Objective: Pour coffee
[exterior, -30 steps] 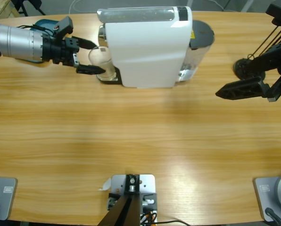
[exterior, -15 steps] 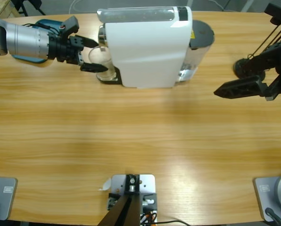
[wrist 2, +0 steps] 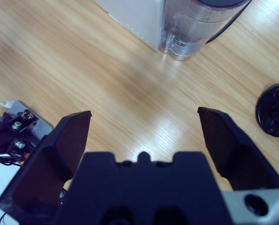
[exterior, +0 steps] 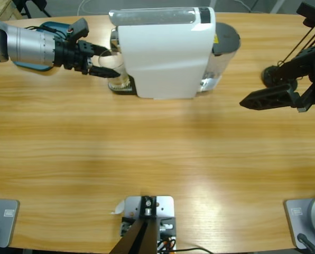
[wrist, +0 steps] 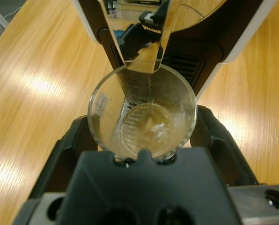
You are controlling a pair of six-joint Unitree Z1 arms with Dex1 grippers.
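Since a second ago the left claw (exterior: 109, 62) has pushed in further toward the coffee machine (exterior: 165, 53) and narrowed, its jaws now pressed against both sides of the glass tumbler (exterior: 117, 67); earlier they stood wider and short of it. Right arm barely shifted.

Left arm comes in from the upper left edge of the high view, silver forearm, black claw clamped on the tumbler. Tumbler stands upright on the machine's black drip tray (exterior: 120, 87), under the spout (wrist: 142, 37), at the machine's left end. Left wrist view looks straight down into the tumbler (wrist: 143, 117): clear glass, ribbed bottom, the coffee (wrist: 151, 129) only a shallow pale layer at the base. Black jaws hug the glass on either side, touching it.

Machine is white with a black back part and a clear water tank (exterior: 216, 74) at its right end, lying across the far side of the wooden surface (exterior: 157, 159). Tank also shows at the top of the right wrist view (wrist 2: 195, 28).

Right claw (exterior: 252, 101) hangs over the right side of the surface, well apart from the machine, jaws spread wide, holding nothing. Right wrist view shows bare wood between its jaws (wrist 2: 144, 117) and a round black disc (wrist 2: 275, 110) at the right edge.
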